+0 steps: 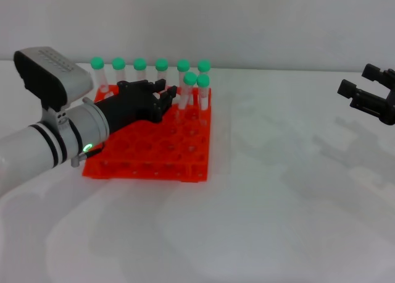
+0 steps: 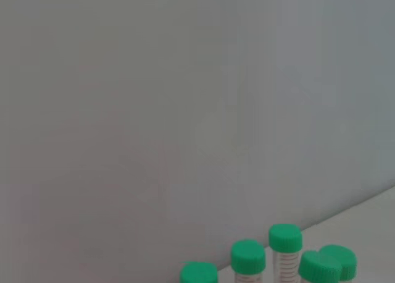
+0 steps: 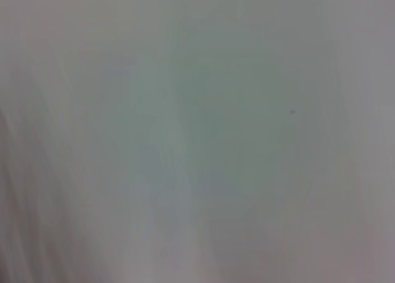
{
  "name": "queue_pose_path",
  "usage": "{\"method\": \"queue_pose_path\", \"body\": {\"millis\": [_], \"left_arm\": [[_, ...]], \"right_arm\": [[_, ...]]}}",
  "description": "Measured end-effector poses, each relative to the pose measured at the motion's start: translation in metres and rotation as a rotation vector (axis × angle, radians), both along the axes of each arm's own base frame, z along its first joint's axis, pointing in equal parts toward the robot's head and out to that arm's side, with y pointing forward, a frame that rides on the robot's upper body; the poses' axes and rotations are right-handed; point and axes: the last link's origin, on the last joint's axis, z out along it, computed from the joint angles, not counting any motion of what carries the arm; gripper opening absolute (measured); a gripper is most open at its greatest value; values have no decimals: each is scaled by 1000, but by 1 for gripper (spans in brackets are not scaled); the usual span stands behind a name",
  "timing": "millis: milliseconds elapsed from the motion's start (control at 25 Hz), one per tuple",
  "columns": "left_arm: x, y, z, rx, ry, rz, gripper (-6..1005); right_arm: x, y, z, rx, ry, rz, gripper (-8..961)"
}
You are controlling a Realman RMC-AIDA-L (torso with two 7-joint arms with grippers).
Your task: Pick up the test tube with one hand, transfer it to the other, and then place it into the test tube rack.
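The orange-red test tube rack (image 1: 148, 153) stands on the white table at centre left. Several green-capped tubes stand upright in it: a back row, and two in the second row at the right end, one of them the test tube (image 1: 189, 80). My left gripper (image 1: 166, 92), black with a silver wrist and a green light, hovers over the rack. Its fingers are closed on that tube. My right gripper (image 1: 363, 87) is open and empty, raised at the far right. The left wrist view shows mostly pale wall, with green-capped tubes along the bottom edge.
The white table (image 1: 278, 221) stretches in front and to the right of the rack. A pale wall stands behind it. The right wrist view shows only a blank pale surface.
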Motion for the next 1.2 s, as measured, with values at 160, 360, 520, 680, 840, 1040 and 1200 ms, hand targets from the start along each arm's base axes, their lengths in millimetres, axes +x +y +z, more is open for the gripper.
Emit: {"method": "queue_pose_path", "body": {"millis": [160,360,520,680,840,1040,1200], "left_arm": [[-3,-3,4,11,-27,9,306],[-12,-6,11,38,-72,45,309],[-22,-16,24,89,-142,55,311],[-42,-36,50,207,-224,54,465],[-65,-60,72,351,-267,68,628],[-93,-89,92,507,-289,120,839],[-110,-105,100,585,-294,174,880]], "right_arm": [[1,-1,0,0,0,-3,858],[2,-2,0,0,-1,-6,858],[4,-3,1,4,-1,-8,858],[8,-6,4,17,-5,-16,858],[23,-14,12,68,-10,-49,857],[55,-43,20,218,10,-101,857],[85,-81,28,398,41,-174,857]]}}
